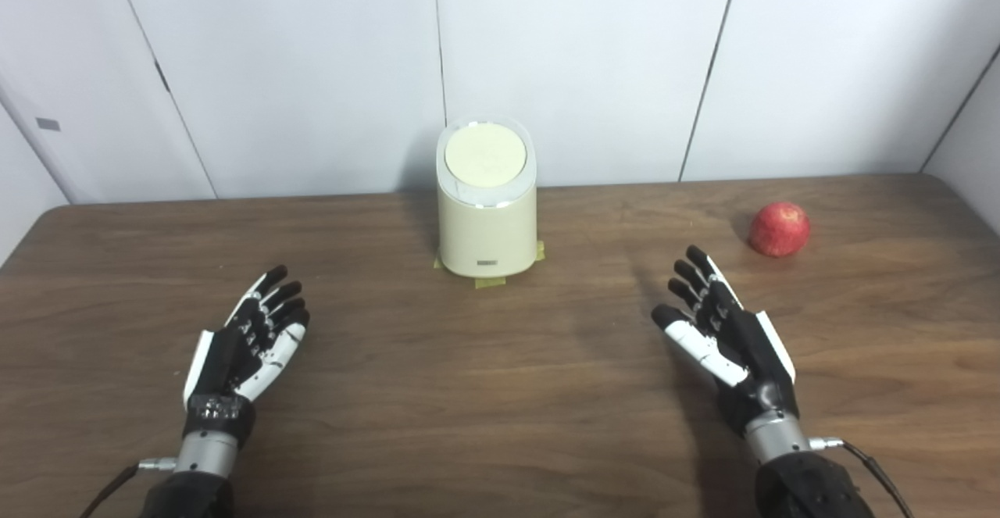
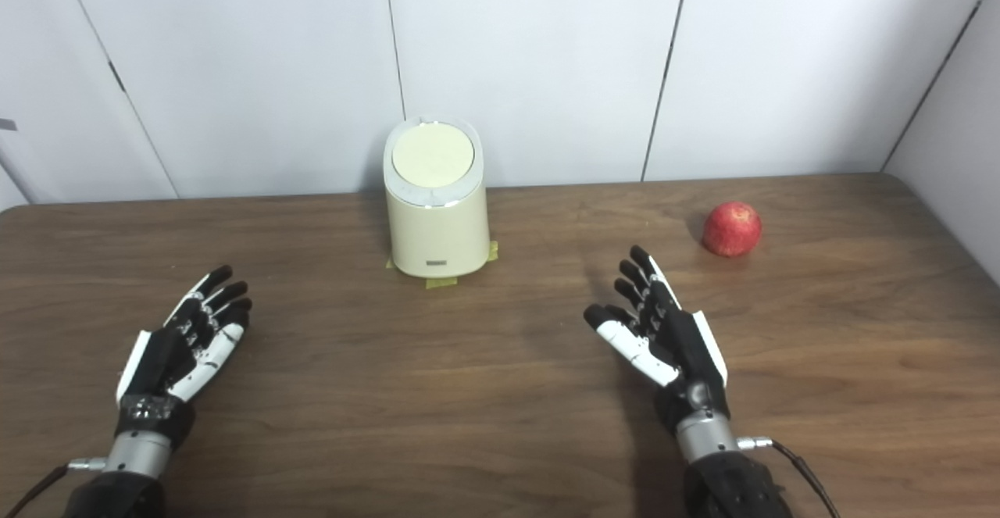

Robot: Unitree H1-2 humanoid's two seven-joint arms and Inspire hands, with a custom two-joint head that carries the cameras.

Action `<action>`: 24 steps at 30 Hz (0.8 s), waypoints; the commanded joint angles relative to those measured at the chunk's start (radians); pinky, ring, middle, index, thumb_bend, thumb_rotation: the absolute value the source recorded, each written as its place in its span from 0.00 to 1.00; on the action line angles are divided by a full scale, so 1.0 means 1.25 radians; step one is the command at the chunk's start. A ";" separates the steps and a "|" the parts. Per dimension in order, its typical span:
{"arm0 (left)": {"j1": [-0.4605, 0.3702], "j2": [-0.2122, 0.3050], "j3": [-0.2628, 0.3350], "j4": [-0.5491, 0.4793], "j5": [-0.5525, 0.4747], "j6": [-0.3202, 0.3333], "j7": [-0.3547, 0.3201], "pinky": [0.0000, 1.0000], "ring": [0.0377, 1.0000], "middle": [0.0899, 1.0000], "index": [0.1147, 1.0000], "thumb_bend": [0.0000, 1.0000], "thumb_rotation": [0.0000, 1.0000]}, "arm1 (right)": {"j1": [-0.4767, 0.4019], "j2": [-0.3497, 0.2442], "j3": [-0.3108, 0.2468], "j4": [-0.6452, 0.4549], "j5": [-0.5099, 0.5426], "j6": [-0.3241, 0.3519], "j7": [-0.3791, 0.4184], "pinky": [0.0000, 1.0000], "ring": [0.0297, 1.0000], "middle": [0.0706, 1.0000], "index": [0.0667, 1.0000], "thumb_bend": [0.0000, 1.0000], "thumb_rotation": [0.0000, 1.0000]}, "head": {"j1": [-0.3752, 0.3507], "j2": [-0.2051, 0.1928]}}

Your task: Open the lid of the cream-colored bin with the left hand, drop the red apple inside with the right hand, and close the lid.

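The cream-colored bin (image 1: pixel 487 213) stands upright at the back middle of the wooden counter (image 1: pixel 500 393), close to the white panelled wall (image 1: pixel 586 57). Its round lid (image 1: pixel 484 155) lies flat on top, closed. Bits of yellowish tape (image 1: pixel 491 281) show under the bin's base, at the front and at both sides.

The red apple (image 1: pixel 779 229) sits on the counter to the right of the bin, well apart from it and untouched by either hand.

The right hand (image 1: pixel 723 326) hovers over the counter nearer the camera than the apple and a little to its left, fingers (image 1: pixel 698 282) spread and stretched toward the back, holding nothing. The left hand (image 1: pixel 248 338) is on the other side, in front of and to the left of the bin and well apart from it, its fingers (image 1: pixel 273 299) likewise extended and empty. A thin cable (image 1: pixel 871 463) runs from the right wrist.
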 commanded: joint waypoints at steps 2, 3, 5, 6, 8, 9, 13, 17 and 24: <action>0.015 -0.006 -0.002 0.019 -0.011 0.000 -0.001 0.85 0.84 0.86 0.91 0.46 0.32 | -0.022 0.000 -0.002 -0.019 0.009 -0.020 0.003 0.83 0.93 0.94 0.94 0.63 0.43 | 0.005 -0.004; 0.014 -0.007 -0.002 0.022 -0.012 -0.003 -0.001 0.85 0.84 0.85 0.91 0.46 0.32 | -0.023 -0.002 -0.001 -0.018 0.004 -0.022 0.003 0.83 0.93 0.94 0.95 0.63 0.43 | 0.007 -0.006; 0.012 -0.007 -0.003 0.030 -0.009 -0.010 0.000 0.84 0.83 0.85 0.91 0.46 0.33 | -0.024 -0.006 0.002 -0.011 -0.005 -0.031 0.002 0.82 0.92 0.94 0.94 0.62 0.44 | 0.012 -0.012; 0.010 -0.007 -0.004 0.034 -0.004 -0.011 0.002 0.84 0.83 0.85 0.91 0.46 0.33 | -0.024 -0.006 0.001 -0.008 -0.004 -0.032 0.002 0.82 0.92 0.93 0.94 0.62 0.44 | 0.015 -0.018; 0.011 -0.006 -0.009 0.034 0.012 -0.009 0.009 0.83 0.83 0.85 0.91 0.49 0.36 | -0.026 -0.005 -0.002 -0.005 0.007 -0.033 0.006 0.83 0.93 0.94 0.95 0.61 0.43 | 0.027 -0.030; 0.012 -0.007 -0.011 0.030 0.026 -0.007 0.017 0.81 0.83 0.85 0.91 0.50 0.35 | -0.027 -0.005 -0.002 -0.003 0.008 -0.033 0.007 0.84 0.93 0.94 0.95 0.61 0.43 | 0.032 -0.033; 0.010 -0.035 0.022 0.005 -0.074 0.039 0.004 0.82 0.86 0.88 0.94 0.62 0.24 | -0.022 -0.005 -0.006 -0.006 0.017 -0.037 0.010 0.85 0.94 0.94 0.95 0.60 0.42 | 0.056 -0.047; -0.003 -0.030 0.045 -0.043 -0.143 0.089 -0.010 0.85 0.89 0.93 0.98 0.78 0.26 | -0.017 -0.009 -0.009 -0.004 0.022 -0.045 0.012 0.86 0.95 0.95 0.95 0.58 0.40 | 0.061 -0.057; -0.093 0.016 0.017 -0.144 -0.064 0.209 0.030 0.97 0.96 0.94 0.96 0.89 0.29 | -0.007 -0.014 -0.010 0.014 0.021 -0.061 0.011 0.82 0.93 0.94 0.94 0.61 0.41 | 0.067 -0.076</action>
